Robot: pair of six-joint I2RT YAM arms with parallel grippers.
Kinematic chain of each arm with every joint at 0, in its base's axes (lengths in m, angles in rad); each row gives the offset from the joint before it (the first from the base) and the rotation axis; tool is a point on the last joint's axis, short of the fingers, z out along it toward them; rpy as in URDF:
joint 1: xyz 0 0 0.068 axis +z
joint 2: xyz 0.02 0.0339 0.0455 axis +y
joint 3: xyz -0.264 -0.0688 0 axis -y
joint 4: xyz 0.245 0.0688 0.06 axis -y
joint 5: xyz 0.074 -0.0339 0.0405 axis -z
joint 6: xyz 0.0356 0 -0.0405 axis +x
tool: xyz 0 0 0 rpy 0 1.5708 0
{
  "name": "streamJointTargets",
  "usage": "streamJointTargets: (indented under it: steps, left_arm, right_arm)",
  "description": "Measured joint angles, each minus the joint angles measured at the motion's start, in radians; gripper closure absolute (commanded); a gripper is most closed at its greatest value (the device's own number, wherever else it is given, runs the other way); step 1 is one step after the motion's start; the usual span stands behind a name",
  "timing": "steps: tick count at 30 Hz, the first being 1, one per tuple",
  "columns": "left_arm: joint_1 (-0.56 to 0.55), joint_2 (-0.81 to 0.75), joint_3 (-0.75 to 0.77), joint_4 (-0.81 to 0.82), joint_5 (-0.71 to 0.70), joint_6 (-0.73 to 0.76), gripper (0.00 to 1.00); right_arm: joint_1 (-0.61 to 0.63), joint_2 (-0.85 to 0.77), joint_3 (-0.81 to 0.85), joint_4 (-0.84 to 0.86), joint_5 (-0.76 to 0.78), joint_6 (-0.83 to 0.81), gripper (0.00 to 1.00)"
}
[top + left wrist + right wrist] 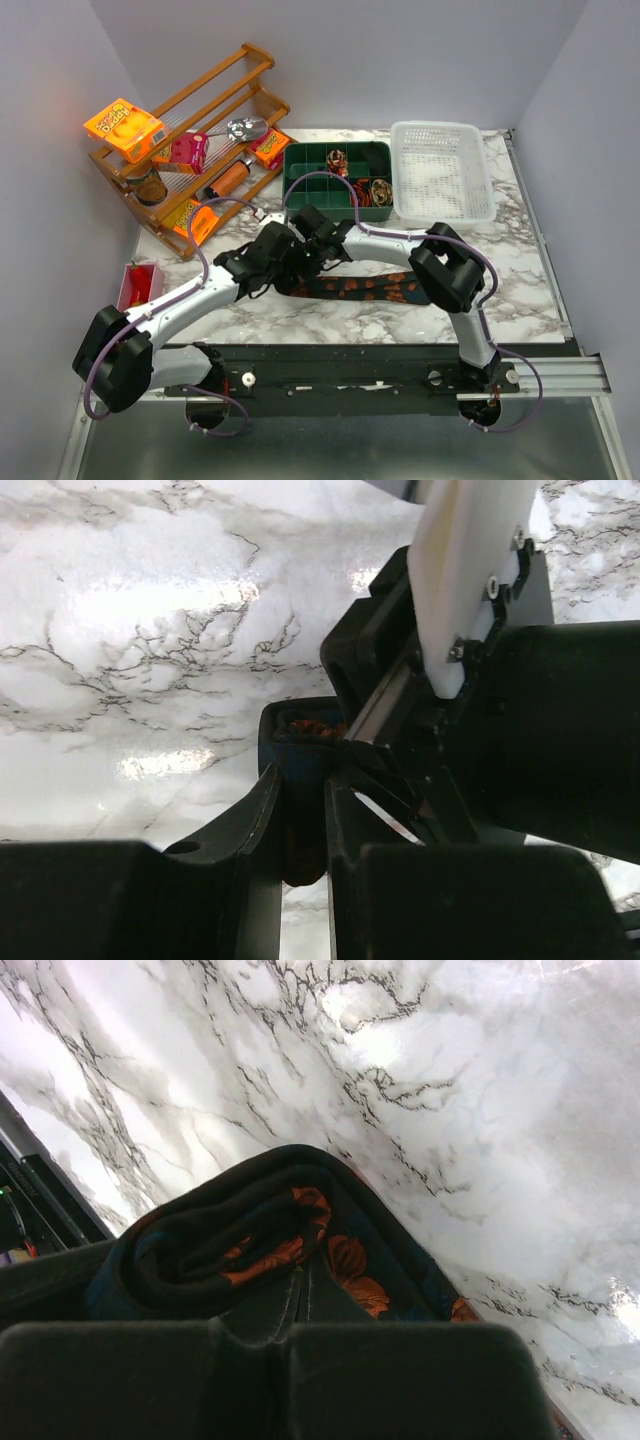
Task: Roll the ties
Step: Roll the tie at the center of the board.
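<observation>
One tie (370, 288), dark with orange-red blotches, lies flat across the marble in front of the arms, and its left end is wound into a coil (230, 1240). Both grippers meet at that coil. My left gripper (300, 780) clamps the dark roll (305, 725) from its two sides. My right gripper (300, 1285) is shut, its tips pinching fabric at the coil's centre. In the top view the left gripper (283, 262) and right gripper (312, 245) hide the coil. Three rolled ties (338, 158) (380, 189) sit in compartments of the green tray (300, 172).
A white mesh basket (442, 170) stands right of the green tray. At back left a wooden rack (200, 130) holds orange snack packets and jars. A small red box (140, 285) sits at the left edge. The right arm's wrist (470, 580) crowds the left wrist view.
</observation>
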Motion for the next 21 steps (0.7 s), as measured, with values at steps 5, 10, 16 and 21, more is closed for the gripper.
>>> streamJointTargets:
  steps: [5,10,16,21]
  left_arm:
    - [-0.023,0.008,0.011,-0.005,-0.028,-0.016,0.92]
    - [-0.039,0.031,0.017,-0.011,-0.065,-0.047,0.92]
    - [-0.054,0.054,0.051,-0.062,-0.114,-0.050,0.92]
    - [-0.067,0.062,0.080,-0.136,-0.164,-0.036,0.92]
  right_arm:
    - [0.000,0.010,0.000,0.008,-0.003,0.009,0.99]
    - [-0.002,0.018,0.000,0.013,-0.007,0.016,0.99]
    - [-0.005,0.004,-0.019,0.022,-0.003,0.018,0.99]
    - [-0.014,-0.058,-0.051,0.021,0.008,0.018,0.99]
